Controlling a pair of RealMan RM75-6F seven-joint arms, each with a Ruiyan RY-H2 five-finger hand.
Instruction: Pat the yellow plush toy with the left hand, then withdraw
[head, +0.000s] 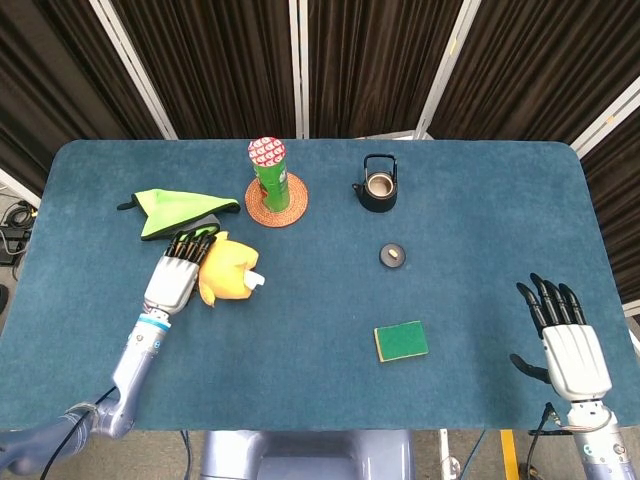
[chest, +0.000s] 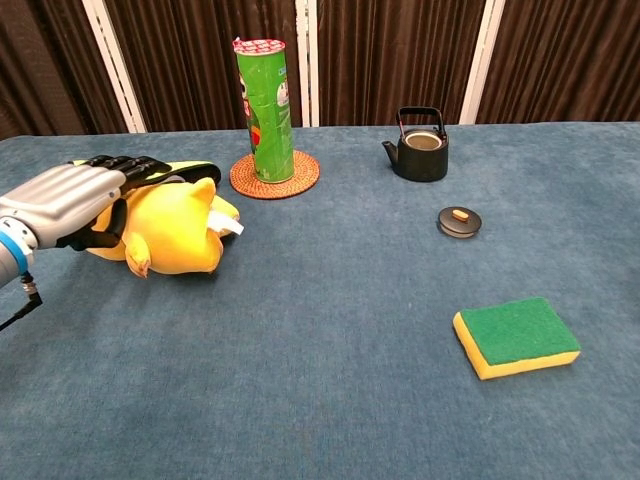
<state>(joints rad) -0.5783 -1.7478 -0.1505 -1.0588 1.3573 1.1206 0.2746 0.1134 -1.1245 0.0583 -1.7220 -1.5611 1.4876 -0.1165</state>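
The yellow plush toy (head: 230, 279) lies on its side on the blue table, left of centre, a white tag sticking out to its right; the chest view shows the plush toy (chest: 178, 232) with one ear up. My left hand (head: 177, 274) lies flat along the toy's left side, fingers straight and side by side, holding nothing. In the chest view the left hand (chest: 70, 197) covers the toy's upper left, and whether it touches is unclear. My right hand (head: 565, 343) hovers open at the front right edge, far from the toy.
A green cloth (head: 170, 212) lies just behind the toy. A green chip can (head: 267, 172) stands on a woven coaster (head: 290, 208). Further right are a black teapot (head: 378, 187), its lid (head: 393, 256) and a green sponge (head: 401, 341).
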